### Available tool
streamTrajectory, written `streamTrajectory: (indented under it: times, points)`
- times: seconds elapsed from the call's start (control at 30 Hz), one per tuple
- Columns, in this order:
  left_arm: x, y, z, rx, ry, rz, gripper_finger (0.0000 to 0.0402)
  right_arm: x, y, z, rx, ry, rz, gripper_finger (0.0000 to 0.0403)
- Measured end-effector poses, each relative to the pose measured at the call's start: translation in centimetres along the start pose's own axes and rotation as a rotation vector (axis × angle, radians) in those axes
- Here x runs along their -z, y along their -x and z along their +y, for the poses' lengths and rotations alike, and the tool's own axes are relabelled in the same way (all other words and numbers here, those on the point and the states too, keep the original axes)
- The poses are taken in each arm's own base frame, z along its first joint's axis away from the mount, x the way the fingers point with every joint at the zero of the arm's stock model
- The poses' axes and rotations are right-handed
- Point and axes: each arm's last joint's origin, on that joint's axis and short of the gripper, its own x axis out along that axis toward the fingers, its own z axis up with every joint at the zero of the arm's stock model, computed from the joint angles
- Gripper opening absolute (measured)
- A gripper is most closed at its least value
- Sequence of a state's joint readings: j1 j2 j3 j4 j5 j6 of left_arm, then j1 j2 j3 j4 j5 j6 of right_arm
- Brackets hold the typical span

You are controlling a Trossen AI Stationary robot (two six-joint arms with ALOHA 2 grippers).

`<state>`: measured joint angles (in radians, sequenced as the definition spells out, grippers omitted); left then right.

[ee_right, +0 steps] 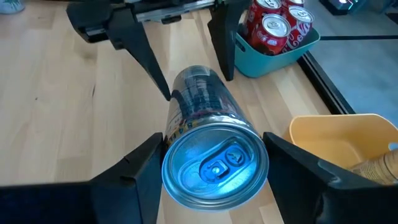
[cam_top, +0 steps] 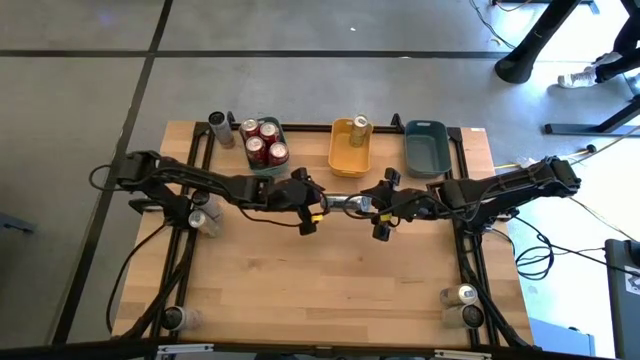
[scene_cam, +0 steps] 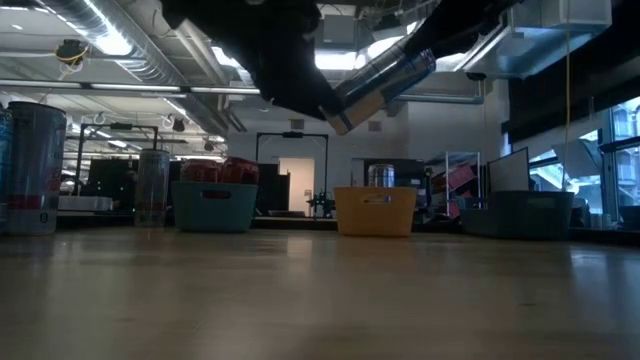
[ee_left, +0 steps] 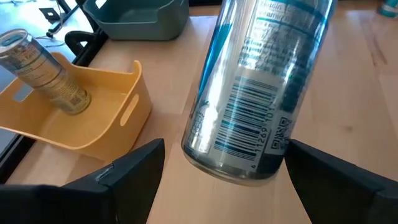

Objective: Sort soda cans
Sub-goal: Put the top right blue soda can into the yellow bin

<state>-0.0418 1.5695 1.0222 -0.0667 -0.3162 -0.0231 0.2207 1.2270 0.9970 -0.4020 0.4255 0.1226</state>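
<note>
I have a silver can (cam_top: pixel 345 204) lifted off the table (cam_top: pixel 330 290) at mid-board, lying on its side between my two grippers. Its long axis runs along the line from one arm to the other, pull-tab end toward the right. The right gripper (ee_right: pixel 214 155) has its fingers pressed against the can's sides near the top. The left gripper (ee_left: pixel 217 171) sits at the can's base with its fingers spread wide, a clear gap on each side, so it holds nothing. My read is a handover: the grey-blue tray (cam_top: pixel 426 146) lies toward the right arm's side, the yellow tray (cam_top: pixel 349 148) with one gold can (cam_top: pixel 360 126) just ahead, the teal tray (cam_top: pixel 262 142) of red cans (cam_top: pixel 264 143) leftward.
</note>
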Motion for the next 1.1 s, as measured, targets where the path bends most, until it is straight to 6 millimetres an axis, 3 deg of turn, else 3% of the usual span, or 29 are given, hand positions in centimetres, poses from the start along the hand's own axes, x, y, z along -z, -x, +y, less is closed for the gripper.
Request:
streamTrajectory:
  times: [0.2, 0.43, 0.8, 0.93, 1.1]
  points:
    - [-0.3, 0.7, -0.2, 0.009, -0.020, -0.016, 0.0305, 0.1, 0.0, 0.0, 0.001, 0.003, 0.006, 0.0225]
    - [-1.9, 2.8, 0.5, 0.008, -0.016, -0.103, 0.0231, 0.1, 0.0, 0.0, 0.003, 0.004, 0.010, 0.0225]
    - [-0.7, 1.2, 0.0, 0.017, -0.055, -0.041, 0.0053, -0.2, 0.0, 0.0, 0.004, -0.010, -0.018, 0.0225]
    - [-0.3, 0.5, -0.3, 0.019, -0.058, -0.021, 0.0019, -0.5, 0.0, 0.1, -0.003, -0.018, -0.049, 0.0225]
    - [0.1, -0.5, -0.6, 0.018, -0.057, -0.010, 0.0004, -0.9, -0.4, 0.3, -0.006, -0.007, -0.083, 0.0225]
